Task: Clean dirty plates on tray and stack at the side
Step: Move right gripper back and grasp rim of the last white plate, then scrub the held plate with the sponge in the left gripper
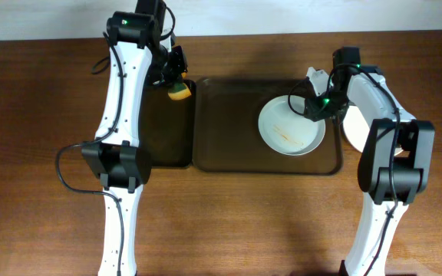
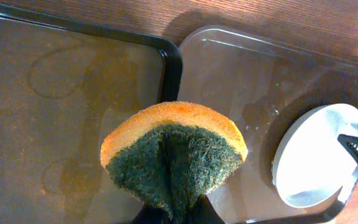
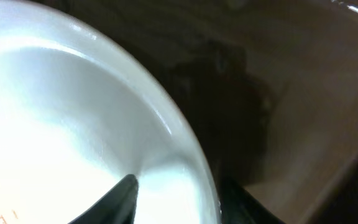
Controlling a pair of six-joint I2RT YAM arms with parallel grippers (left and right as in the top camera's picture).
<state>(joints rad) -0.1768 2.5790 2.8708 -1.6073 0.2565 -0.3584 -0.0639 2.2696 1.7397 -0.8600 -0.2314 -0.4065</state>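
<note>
A white plate (image 1: 290, 126) with thin orange-brown streaks lies at the right end of the dark-brown tray (image 1: 229, 130). My right gripper (image 1: 314, 108) is closing on its far right rim. In the right wrist view one finger is inside the plate (image 3: 73, 124) and one outside, so the gripper (image 3: 179, 186) straddles the rim. More white plate (image 1: 354, 126) shows on the table right of the tray, partly hidden by the right arm. My left gripper (image 1: 176, 80) is shut on an orange and green sponge (image 1: 179, 93) over the tray's far left edge. The left wrist view shows the sponge (image 2: 173, 155), the gripper (image 2: 179, 214), the tray (image 2: 260, 81) and the plate (image 2: 312, 155).
A smaller black tray (image 1: 167, 130) lies against the left side of the brown tray; it also shows in the left wrist view (image 2: 73, 93). Both stand on a brown wooden table (image 1: 44, 115). The right arm's links stand close to the plates at the right.
</note>
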